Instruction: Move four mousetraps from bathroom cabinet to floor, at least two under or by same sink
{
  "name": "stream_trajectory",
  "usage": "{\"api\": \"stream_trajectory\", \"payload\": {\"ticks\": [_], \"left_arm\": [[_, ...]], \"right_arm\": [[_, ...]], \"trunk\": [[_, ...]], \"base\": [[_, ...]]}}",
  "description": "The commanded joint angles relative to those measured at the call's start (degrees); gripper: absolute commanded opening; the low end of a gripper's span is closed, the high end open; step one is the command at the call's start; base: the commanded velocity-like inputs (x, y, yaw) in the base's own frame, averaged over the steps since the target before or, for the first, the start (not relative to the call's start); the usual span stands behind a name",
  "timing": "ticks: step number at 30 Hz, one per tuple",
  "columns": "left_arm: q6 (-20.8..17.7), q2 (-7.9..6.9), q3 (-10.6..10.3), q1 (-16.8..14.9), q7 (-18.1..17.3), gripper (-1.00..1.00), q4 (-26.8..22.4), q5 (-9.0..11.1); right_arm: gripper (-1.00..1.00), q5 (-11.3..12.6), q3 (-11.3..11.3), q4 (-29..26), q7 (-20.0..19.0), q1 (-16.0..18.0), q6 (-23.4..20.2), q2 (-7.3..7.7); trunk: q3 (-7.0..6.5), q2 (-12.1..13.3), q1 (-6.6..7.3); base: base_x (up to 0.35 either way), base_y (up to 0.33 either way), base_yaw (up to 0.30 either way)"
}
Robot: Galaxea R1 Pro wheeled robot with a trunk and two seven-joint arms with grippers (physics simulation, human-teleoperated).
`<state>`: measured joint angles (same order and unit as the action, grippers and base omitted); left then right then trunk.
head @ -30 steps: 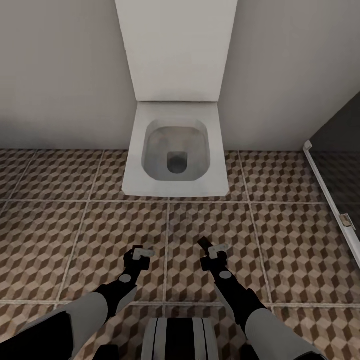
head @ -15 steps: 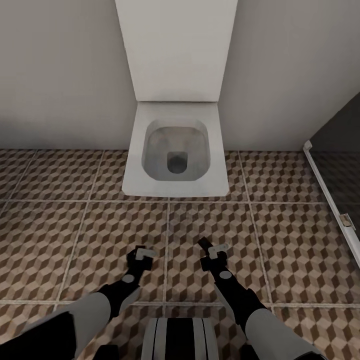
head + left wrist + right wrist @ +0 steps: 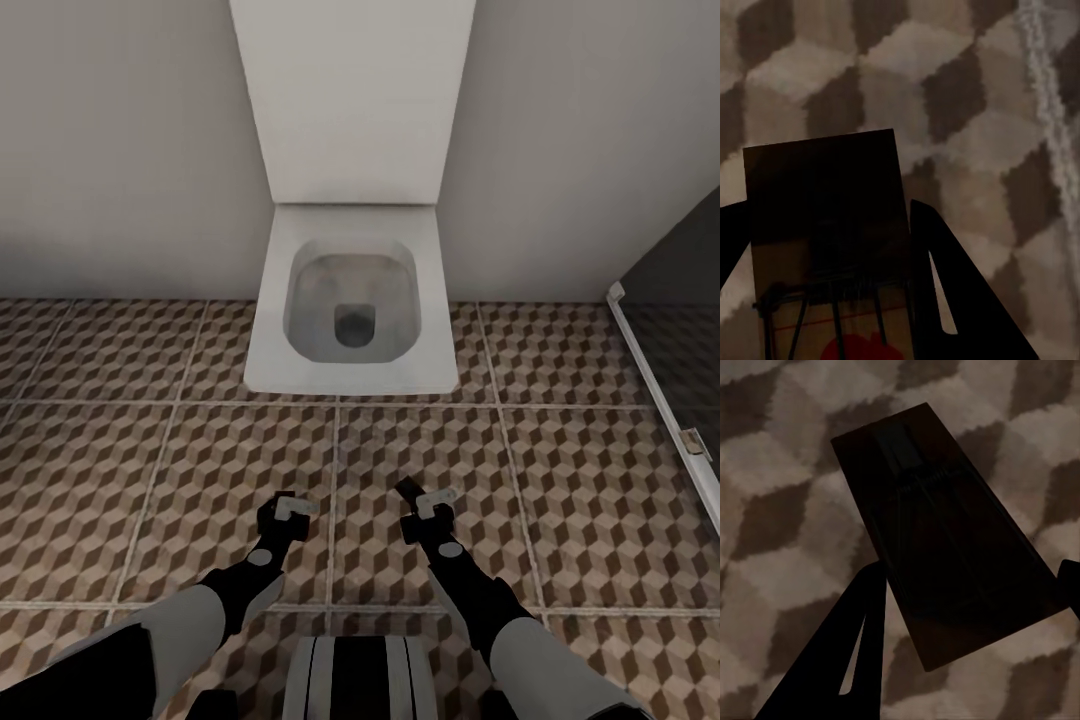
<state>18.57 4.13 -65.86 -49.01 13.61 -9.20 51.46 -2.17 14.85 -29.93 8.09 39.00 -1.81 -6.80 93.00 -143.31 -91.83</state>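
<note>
My left gripper hangs low over the cube-patterned bathroom floor, shut on a mousetrap. That tan board with dark wire and a red spot sits between the two dark fingers. My right gripper hovers beside it, shut on a second mousetrap, whose dark end sticks out toward the toilet. Both traps are held above the tiles, in shadow. The cabinet and the sink are out of view.
A white wall-hung toilet with its lid up stands straight ahead against the grey wall. At the right, a white-framed glass shower edge borders the dark shower floor. Patterned tiles spread to the left and right of the toilet.
My left gripper has drifted slightly right and nearer to me with its mousetrap. The right arm and the camera have stayed still.
</note>
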Motion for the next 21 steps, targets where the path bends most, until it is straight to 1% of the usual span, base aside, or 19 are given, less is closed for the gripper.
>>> {"api": "stream_trajectory", "payload": {"ticks": [1, 6, 16, 21], "left_arm": [[0.1, 0.0, -0.5, 0.0, 0.5, -1.0, 0.0, 0.0], [0.0, 0.0, -0.5, 0.0, 0.5, -1.0, 0.0, 0.0], [0.0, 0.0, -0.5, 0.0, 0.5, -1.0, 0.1, 0.0], [0.1, 0.0, -0.5, 0.0, 0.5, -1.0, 0.1, 0.0]], "right_arm": [[-1.0, -0.1, 0.3, 0.0, 0.2, 0.0, -0.2, -0.07], [-1.0, -0.1, 0.3, 0.0, 0.2, 0.0, -1.0, -0.97], [-1.0, -0.1, 0.3, -0.1, 0.2, 0.0, -2.0, -1.4], [-1.0, -0.1, 0.3, -0.1, 0.2, 0.0, -2.6, -1.58]], "trunk": [[0.03, 0.0, 0.0], [0.03, 0.0, 0.0], [0.03, 0.0, 0.0], [0.03, 0.0, 0.0]], "base": [[0.111, 0.0, 0.0], [0.194, 0.0, 0.0], [0.298, 0.0, 0.0], [0.075, 0.0, 0.0]]}}
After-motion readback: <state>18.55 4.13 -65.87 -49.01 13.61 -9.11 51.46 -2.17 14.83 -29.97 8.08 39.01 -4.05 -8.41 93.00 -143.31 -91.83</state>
